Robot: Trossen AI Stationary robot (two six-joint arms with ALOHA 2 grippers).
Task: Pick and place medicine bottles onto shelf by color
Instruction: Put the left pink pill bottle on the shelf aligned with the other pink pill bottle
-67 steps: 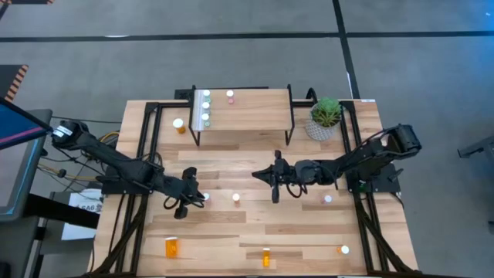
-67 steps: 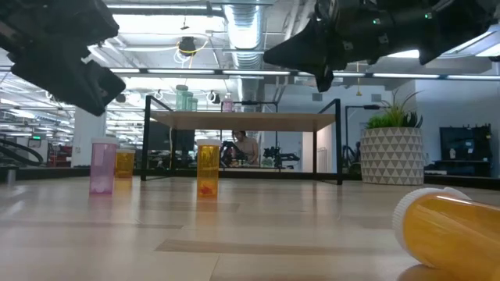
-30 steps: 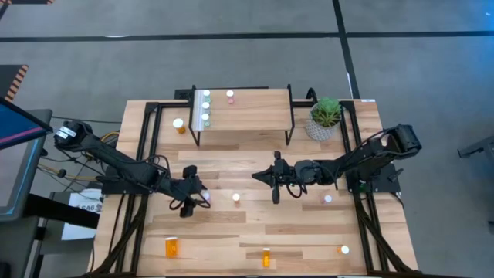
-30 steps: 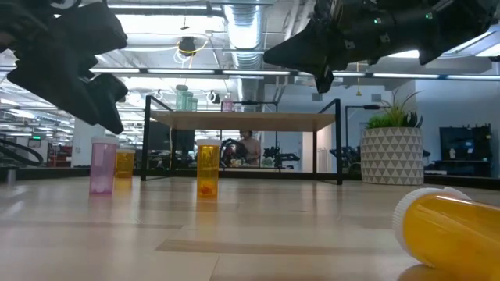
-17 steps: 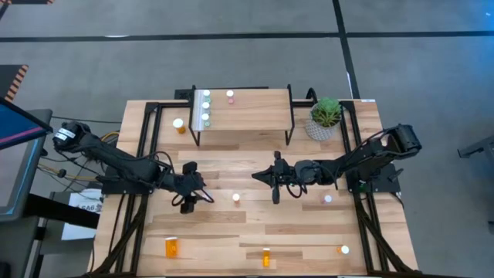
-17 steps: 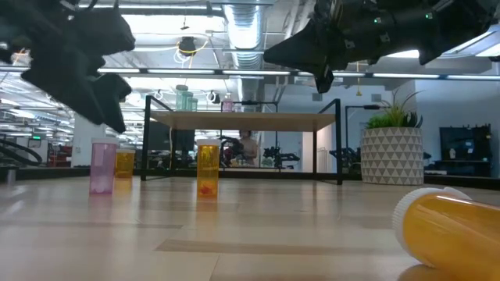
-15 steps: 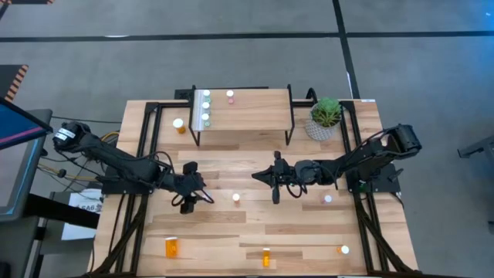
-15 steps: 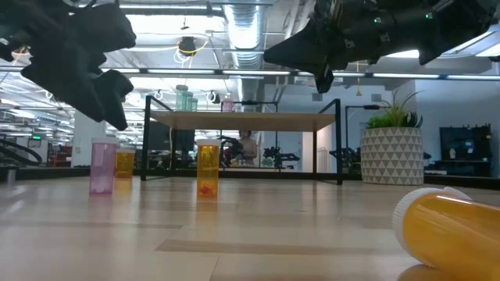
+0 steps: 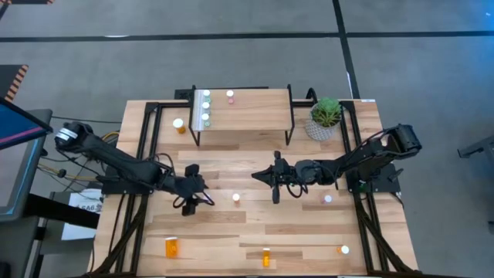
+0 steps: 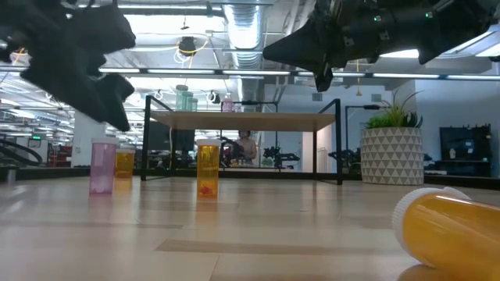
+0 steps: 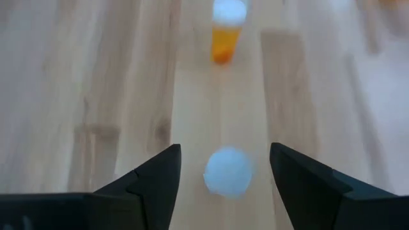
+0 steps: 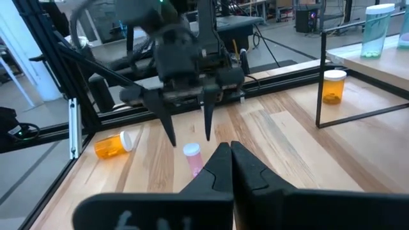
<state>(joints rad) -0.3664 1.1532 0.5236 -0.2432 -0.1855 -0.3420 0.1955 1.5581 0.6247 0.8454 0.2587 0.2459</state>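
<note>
The left claw (image 9: 194, 202) hangs over the worktop (image 9: 255, 232), fingers apart, with a pink bottle (image 12: 192, 155) standing just below between its tips, untouched. An orange bottle (image 11: 225, 32) stands beyond it, bare planks between. The right claw (image 9: 275, 193) hovers, fingers pressed together, empty. Well beyond both claws, the shelf (image 9: 255, 116) carries green bottles (image 9: 205, 106) and a pink one.
</note>
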